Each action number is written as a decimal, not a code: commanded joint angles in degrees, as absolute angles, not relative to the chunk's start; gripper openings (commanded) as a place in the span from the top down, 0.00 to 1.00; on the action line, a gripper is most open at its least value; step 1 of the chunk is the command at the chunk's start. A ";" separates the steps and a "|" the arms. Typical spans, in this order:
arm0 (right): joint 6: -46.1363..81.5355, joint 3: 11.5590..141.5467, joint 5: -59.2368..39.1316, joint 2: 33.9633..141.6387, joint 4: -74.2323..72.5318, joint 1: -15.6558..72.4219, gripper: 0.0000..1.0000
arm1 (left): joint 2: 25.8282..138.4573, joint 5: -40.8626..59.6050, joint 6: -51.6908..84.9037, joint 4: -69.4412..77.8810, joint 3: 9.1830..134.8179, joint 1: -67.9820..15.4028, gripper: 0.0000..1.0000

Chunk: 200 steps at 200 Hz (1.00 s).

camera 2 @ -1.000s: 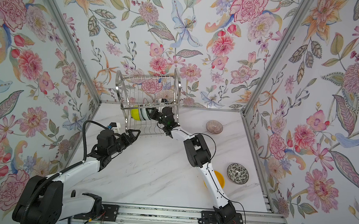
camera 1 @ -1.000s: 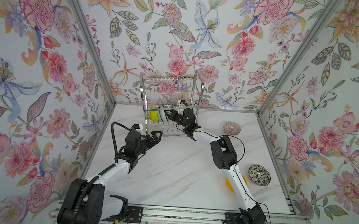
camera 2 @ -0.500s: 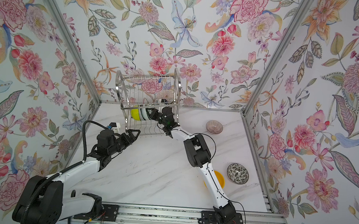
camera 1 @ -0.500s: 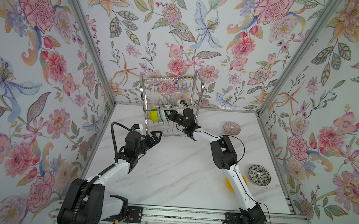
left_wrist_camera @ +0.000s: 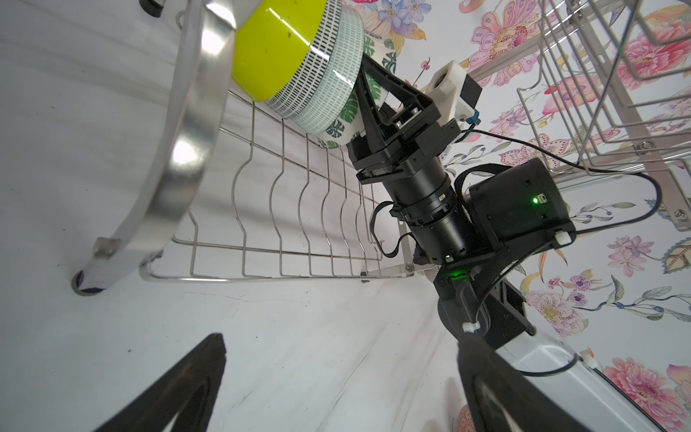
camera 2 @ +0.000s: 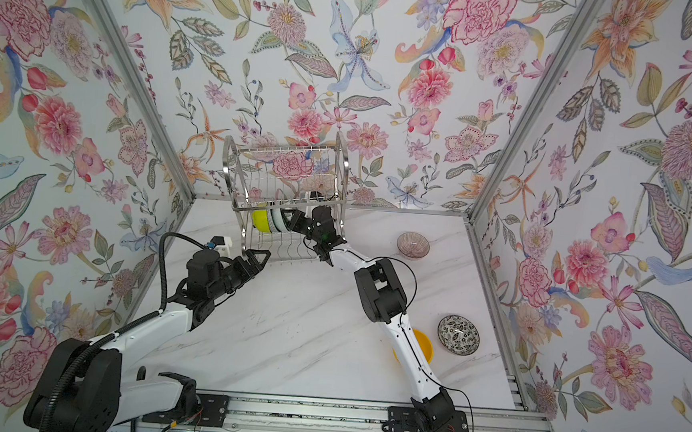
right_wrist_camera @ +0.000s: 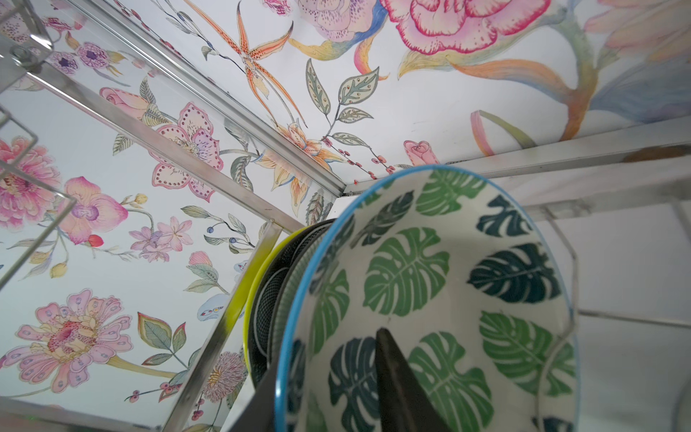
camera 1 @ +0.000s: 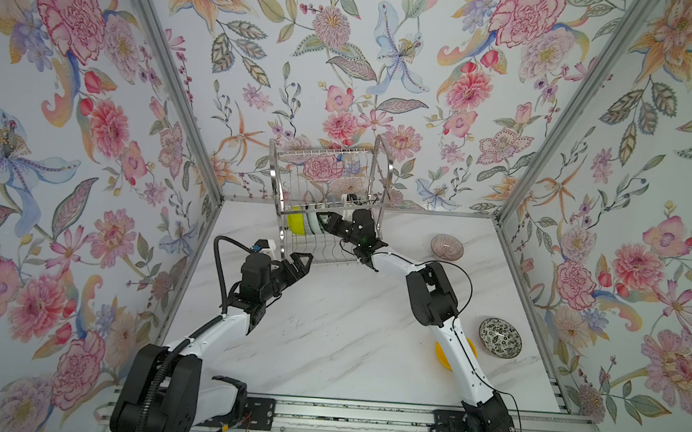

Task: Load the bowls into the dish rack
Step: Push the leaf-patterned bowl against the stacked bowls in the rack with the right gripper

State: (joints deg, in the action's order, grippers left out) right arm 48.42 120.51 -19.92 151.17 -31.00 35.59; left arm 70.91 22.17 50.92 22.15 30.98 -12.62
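Note:
The dish rack stands at the back wall. On its lower tier four bowls stand on edge side by side: a lime green bowl, a black-and-white patterned bowl, a pale green checked bowl and a white bowl with green leaves. My right gripper straddles the leaf bowl's rim. One finger is inside and one outside, and a gap shows at the inner finger. In front of the rack's left foot my left gripper hangs open and empty.
On the table's right side lie a pinkish ribbed bowl, a black-and-white floral bowl and an orange-yellow bowl partly under my right arm. The rack's curved side frame stands close to my left gripper. Floral walls close in three sides.
The right gripper's fingers have spread a little around the leaf bowl's rim. Both arms and the bowls stay where they were.

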 commanded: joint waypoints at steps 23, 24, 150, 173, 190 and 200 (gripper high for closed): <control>47.36 118.66 -17.58 147.53 -27.78 35.32 0.63 | 69.19 23.12 51.33 21.96 30.14 -12.04 0.01; 47.32 118.66 -17.58 147.51 -27.78 35.28 0.62 | 69.18 23.12 51.33 21.92 30.15 -12.04 0.01; 45.79 109.08 -13.66 139.49 -31.00 36.16 0.34 | 66.17 22.72 50.98 18.19 30.14 -12.04 0.01; 45.82 106.18 -12.86 137.48 -32.35 36.42 0.27 | 65.06 22.31 50.63 16.57 29.71 -11.98 0.01; 45.73 103.46 -11.67 135.86 -33.80 36.69 0.17 | 64.68 22.44 50.30 15.00 29.79 -11.96 0.01; 45.55 102.30 -10.98 135.02 -33.98 36.89 0.09 | 64.30 22.59 50.11 14.00 29.80 -12.00 0.01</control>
State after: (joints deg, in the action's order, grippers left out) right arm 46.50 104.79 -13.61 139.94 -30.52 36.32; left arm 65.63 22.28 50.87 17.50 30.72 -12.62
